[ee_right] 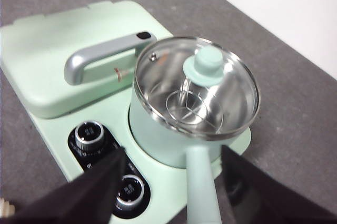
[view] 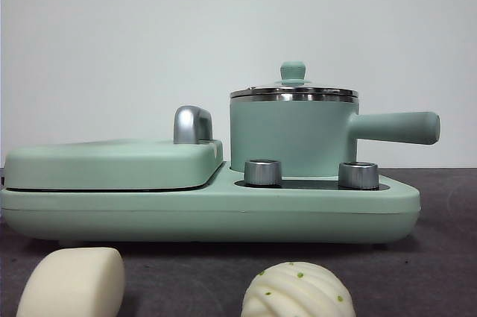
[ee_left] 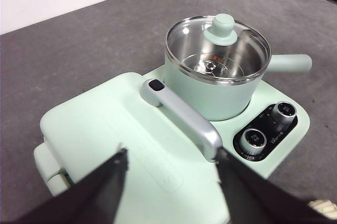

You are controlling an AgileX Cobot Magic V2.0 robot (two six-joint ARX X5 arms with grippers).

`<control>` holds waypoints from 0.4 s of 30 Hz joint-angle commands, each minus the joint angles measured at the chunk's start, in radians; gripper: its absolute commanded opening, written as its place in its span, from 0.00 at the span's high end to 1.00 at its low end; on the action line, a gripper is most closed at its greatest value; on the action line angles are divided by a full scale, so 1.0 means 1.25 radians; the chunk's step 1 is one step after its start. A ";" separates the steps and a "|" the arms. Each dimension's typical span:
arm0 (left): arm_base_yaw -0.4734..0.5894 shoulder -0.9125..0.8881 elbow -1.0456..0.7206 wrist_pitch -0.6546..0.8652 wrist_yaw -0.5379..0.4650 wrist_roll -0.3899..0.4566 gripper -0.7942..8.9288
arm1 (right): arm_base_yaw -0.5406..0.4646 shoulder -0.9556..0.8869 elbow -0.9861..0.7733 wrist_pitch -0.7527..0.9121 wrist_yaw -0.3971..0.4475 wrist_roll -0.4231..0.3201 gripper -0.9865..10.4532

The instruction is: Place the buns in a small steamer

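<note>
Glass lid (ee_right: 197, 89) caps the small steamer (view: 292, 138), hinged grill plate (view: 112, 164) alongside on the grey bench (view: 447, 257); left gripper (ee_left: 171, 163) and right gripper (ee_right: 171, 161) hang spread above.

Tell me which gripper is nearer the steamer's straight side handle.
Right. The right gripper hovers open directly over the handle; the left gripper hovers open over the grill plate, across the steamer from it.
</note>
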 commanded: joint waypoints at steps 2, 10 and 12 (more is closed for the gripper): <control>-0.015 0.005 0.015 0.007 0.004 -0.001 0.60 | 0.004 0.005 0.014 0.005 0.000 0.006 0.62; -0.095 0.073 0.015 0.122 0.004 -0.003 0.60 | 0.004 0.001 0.014 0.006 0.001 0.149 0.62; -0.118 0.114 0.015 0.178 0.004 -0.026 0.60 | 0.004 0.001 0.014 0.006 0.001 0.169 0.62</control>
